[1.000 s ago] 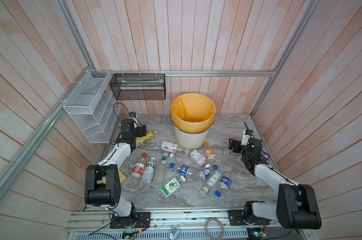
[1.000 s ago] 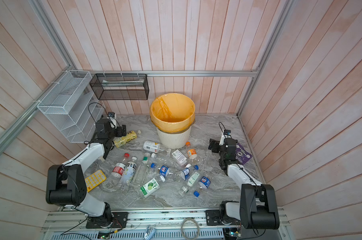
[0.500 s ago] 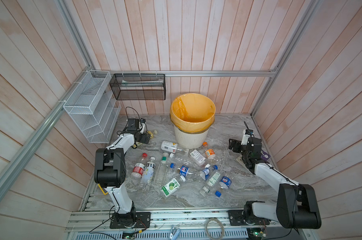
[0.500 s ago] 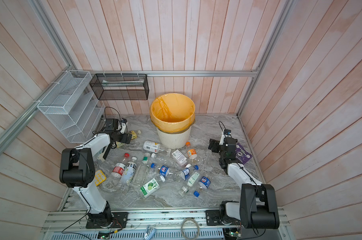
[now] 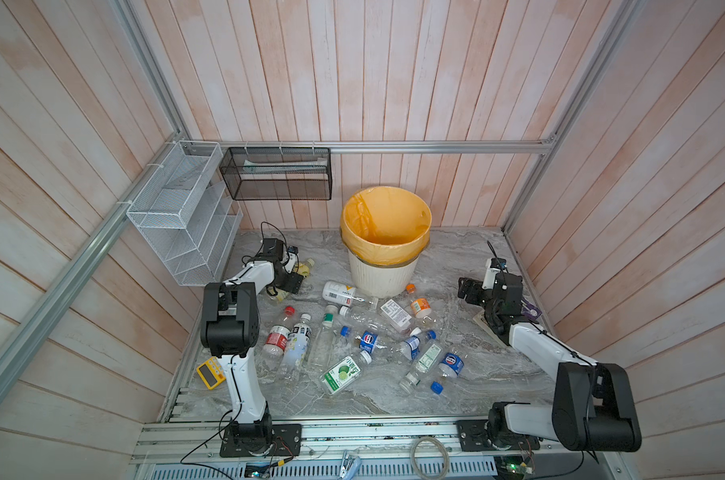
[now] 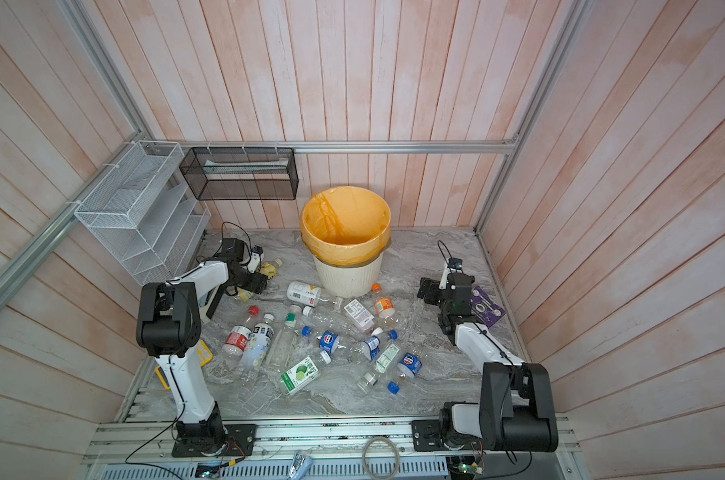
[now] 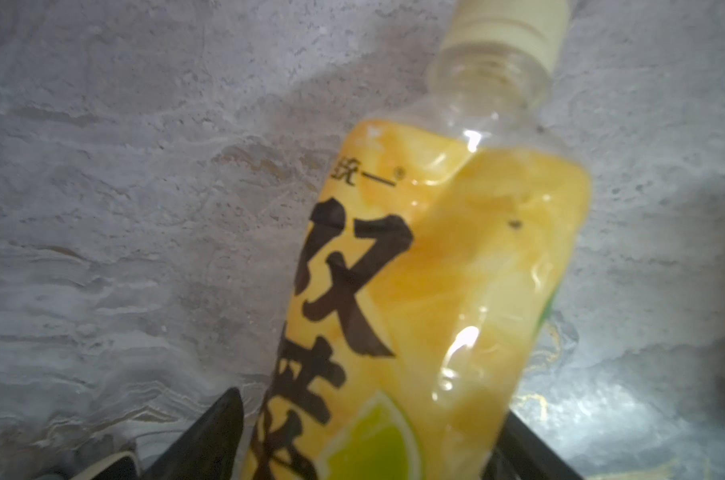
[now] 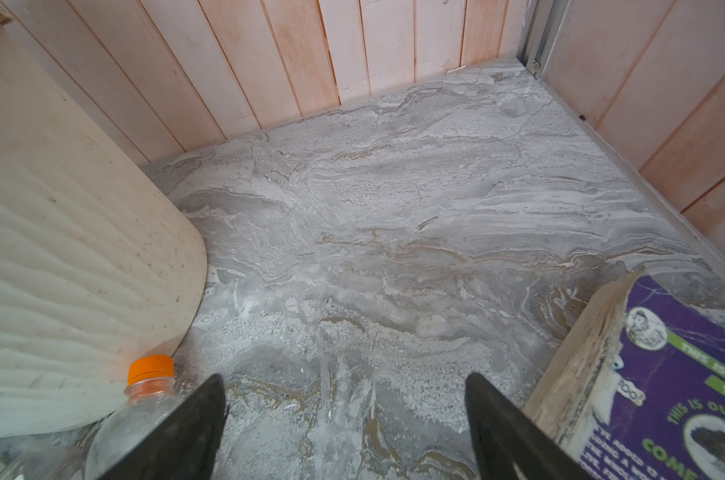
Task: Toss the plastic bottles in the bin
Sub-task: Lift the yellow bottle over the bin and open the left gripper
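Marble tabletop [image 5: 456, 257] | left fingers [image 7: 219, 440] — now pinching yellow-label bottle [image 7: 435, 270] | right fingers [image 8: 186, 436] unmoved

"统一" on yellow-labelled bottle [image 7: 435, 270], "THIS IS OUR" on purple book [image 8: 685, 382]

Lit brightly and evenly from above in both top views, soft shadows on the grey marbled counter [image 5: 456, 257], bowing at the edges. Blurred, glare-flecked on the yellow-labelled clear plastic bottle [image 7: 456, 249].
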`<state>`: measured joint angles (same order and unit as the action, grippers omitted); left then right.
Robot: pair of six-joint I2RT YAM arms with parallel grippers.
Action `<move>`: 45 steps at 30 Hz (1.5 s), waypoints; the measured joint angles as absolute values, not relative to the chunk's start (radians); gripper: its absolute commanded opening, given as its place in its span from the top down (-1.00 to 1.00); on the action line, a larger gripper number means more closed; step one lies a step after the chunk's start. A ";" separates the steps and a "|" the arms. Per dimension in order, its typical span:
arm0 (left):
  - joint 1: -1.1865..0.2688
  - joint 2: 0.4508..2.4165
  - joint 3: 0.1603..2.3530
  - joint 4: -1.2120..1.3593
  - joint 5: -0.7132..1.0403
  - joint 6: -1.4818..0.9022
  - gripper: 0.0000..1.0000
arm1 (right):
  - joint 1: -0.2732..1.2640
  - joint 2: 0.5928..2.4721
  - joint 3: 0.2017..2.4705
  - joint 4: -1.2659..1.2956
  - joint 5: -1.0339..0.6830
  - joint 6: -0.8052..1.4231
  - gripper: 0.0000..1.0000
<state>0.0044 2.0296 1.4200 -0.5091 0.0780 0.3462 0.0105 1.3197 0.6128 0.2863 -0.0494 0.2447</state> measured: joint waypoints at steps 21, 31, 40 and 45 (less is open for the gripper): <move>0.017 1.599 1.315 -0.287 0.242 0.107 0.07 | 0.010 1.227 0.604 0.275 -0.014 0.263 -0.80; 0.001 1.213 1.159 0.091 0.327 -0.228 0.04 | 0.010 1.077 0.566 0.250 0.010 0.270 -0.80; -0.313 1.618 1.671 0.008 0.328 -0.297 -0.16 | 0.010 1.053 0.566 0.220 -0.107 0.293 -0.78; -0.426 1.886 2.062 -0.185 0.310 -0.332 -0.75 | 0.011 1.048 0.575 0.176 -0.149 0.292 -0.80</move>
